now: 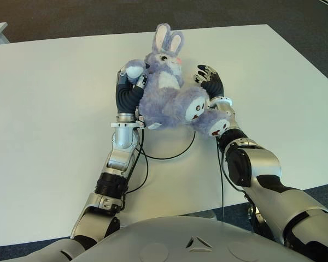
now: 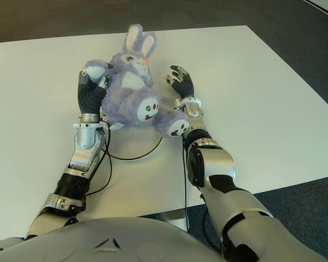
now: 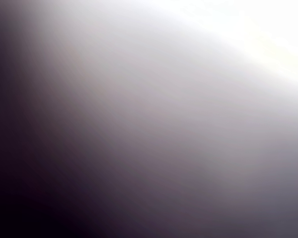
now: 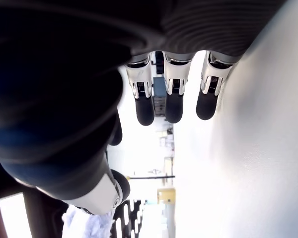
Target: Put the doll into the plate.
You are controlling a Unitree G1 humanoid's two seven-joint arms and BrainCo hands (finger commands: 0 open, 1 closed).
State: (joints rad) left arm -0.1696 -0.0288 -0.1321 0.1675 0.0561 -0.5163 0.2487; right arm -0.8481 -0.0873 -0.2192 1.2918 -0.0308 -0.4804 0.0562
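Left hand (image 1: 132, 76) is clamped on the doll (image 1: 167, 93) above the tabletop (image 1: 54, 109), right hand (image 1: 210, 82) spread beside it; grasp step underway, no plate seen, so it must be located next.

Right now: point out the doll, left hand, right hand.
doll (image 1: 169, 98), left eye view, purple belly.
left hand (image 1: 132, 82), left eye view, fingers at the doll's arm.
right hand (image 1: 210, 82), left eye view, palm, fingers spread.

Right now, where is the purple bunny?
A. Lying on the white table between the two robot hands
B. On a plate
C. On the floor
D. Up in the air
D: the bunny is held up above the white table, the left robot hand against its arm and the right robot hand open beside its legs; no plate shows.
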